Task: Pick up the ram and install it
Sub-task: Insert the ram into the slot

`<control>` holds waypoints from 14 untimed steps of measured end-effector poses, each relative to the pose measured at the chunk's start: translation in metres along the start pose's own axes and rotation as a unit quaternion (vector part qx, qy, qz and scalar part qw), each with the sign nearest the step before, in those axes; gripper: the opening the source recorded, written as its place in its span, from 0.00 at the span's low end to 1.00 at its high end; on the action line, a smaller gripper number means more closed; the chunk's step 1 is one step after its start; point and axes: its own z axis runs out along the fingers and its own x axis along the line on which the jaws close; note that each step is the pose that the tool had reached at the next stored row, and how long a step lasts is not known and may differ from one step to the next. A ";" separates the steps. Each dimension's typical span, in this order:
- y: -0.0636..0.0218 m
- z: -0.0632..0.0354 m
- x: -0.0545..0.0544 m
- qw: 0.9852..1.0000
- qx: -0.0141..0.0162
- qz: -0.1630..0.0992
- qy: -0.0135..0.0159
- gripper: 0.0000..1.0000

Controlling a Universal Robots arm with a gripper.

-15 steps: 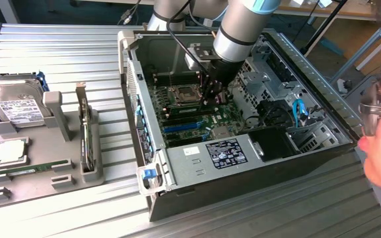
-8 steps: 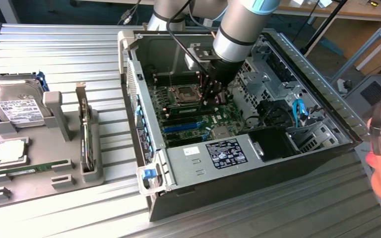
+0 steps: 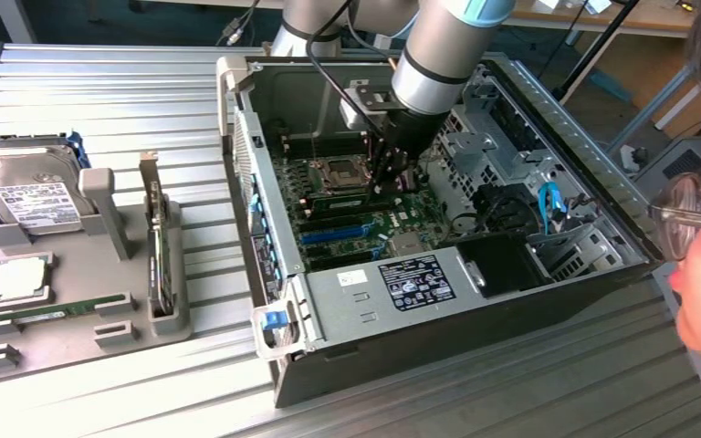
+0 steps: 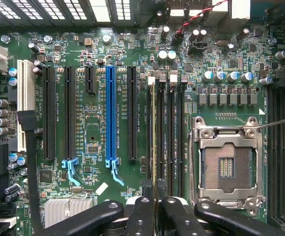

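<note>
Inside PC case point(image 3: 363, 365) on worktop point(image 3: 120, 100), jaws closed on ram point(image 4: 154, 128), upright at black slots point(image 4: 174, 128) beside open CPU socket point(image 4: 227, 164).

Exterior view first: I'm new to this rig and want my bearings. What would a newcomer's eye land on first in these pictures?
The open computer case in the middle of the exterior view, with the grey arm reaching down into it. In the wrist view, the gripper is shut on the ram, which stands edge-on among the black slots, between the bright blue slot and the empty processor socket.
</note>
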 end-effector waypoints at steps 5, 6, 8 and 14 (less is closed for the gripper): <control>0.0000 0.0000 0.000 1.000 0.000 0.000 0.000 0.12; 0.0000 0.0000 0.000 1.000 0.000 0.000 0.000 0.12; 0.0000 0.0000 0.000 1.000 0.000 0.000 0.000 0.12; 0.0001 0.0014 0.000 1.000 0.000 0.000 0.000 0.12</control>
